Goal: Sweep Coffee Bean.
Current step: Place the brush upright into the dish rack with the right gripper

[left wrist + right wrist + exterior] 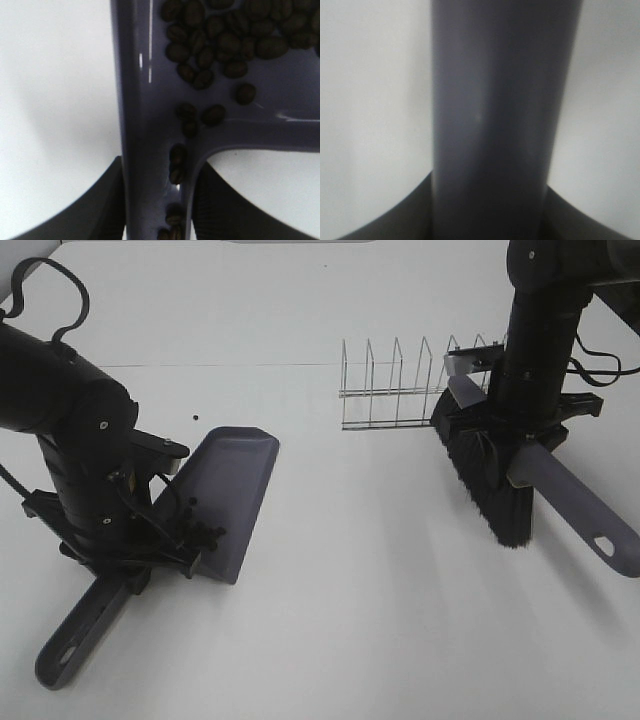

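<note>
Jaws of left gripper (157, 212) are clamped on dustpan (235, 490) handle, those of right gripper (490, 212) on brush (490, 480), at dustpan's three o'clock; coffee bean (220, 42) is gathered inside.

No readable text, label, brand, number or sign is showing on the dustpan (235, 490), brush (505, 515) or rack (390, 394).

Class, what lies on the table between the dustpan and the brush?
In the exterior high view, only bare white table separates the dustpan and the brush; the wire rack stands farther back, beside the brush.
</note>
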### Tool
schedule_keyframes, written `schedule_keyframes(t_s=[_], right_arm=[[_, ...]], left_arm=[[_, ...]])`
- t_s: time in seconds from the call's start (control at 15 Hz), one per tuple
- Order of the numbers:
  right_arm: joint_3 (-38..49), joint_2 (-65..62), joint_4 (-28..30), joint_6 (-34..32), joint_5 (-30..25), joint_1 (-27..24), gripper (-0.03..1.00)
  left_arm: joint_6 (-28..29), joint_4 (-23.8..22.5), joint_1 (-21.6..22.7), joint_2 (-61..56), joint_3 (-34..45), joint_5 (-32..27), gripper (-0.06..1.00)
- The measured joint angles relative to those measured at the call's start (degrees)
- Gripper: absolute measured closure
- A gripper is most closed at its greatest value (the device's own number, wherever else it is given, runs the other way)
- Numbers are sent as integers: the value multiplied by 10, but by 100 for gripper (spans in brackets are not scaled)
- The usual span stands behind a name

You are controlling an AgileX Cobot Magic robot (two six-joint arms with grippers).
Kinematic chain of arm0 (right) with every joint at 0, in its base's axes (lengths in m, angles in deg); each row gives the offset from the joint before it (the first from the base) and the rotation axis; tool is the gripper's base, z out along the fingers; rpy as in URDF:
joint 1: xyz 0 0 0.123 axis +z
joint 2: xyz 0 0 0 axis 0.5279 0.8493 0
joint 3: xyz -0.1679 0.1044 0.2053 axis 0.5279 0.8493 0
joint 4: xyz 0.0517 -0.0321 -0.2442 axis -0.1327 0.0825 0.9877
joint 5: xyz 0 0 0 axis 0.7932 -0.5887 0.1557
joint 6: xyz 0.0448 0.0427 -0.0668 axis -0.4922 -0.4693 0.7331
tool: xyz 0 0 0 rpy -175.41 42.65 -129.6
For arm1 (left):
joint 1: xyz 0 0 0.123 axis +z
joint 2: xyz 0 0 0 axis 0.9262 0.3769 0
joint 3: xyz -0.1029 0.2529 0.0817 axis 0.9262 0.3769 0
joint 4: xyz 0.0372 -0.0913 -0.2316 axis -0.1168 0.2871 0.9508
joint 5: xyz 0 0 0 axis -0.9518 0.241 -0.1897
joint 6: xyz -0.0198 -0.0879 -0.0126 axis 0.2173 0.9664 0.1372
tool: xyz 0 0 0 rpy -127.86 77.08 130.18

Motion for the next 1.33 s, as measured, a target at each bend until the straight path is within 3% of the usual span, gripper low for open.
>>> schedule_keyframes(t_s=[0.4, 0.67, 1.33], right_arm=[[-27, 14, -10, -26, -6, -38, 68], [-33, 16, -10, -23, -5, -38, 68], [-180, 78, -15, -16, -1, -38, 68]], left_arm=[[-7, 2, 0, 0, 0, -3, 63], [-9, 2, 0, 0, 0, -1, 63], [-11, 7, 0, 0, 0, -6, 63]])
